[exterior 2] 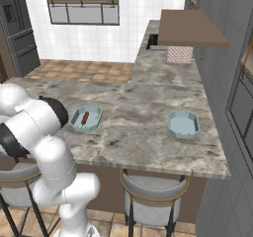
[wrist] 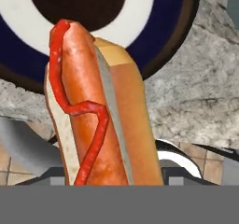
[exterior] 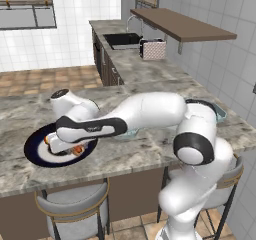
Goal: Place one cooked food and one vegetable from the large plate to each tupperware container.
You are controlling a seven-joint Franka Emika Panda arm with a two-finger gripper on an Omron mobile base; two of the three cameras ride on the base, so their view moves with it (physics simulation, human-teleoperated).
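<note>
Sausage in bun (wrist: 100, 115) sits pinched between the claw (wrist: 112, 181) tips over the plate (wrist: 163, 36).

Marble table (exterior: 150, 84) with two grey stools (exterior 2: 153, 196) tucked under it. Sink (exterior: 122, 40) further back, brown wall shelf (exterior: 182, 26) above, window (exterior 2: 84, 4) too.

Arm folded low, reaching out to the robot's left, forearm near horizontal. Tool (exterior: 62, 148) points downward, jaws closed on the sausage in bun (wrist: 95, 111).
</note>
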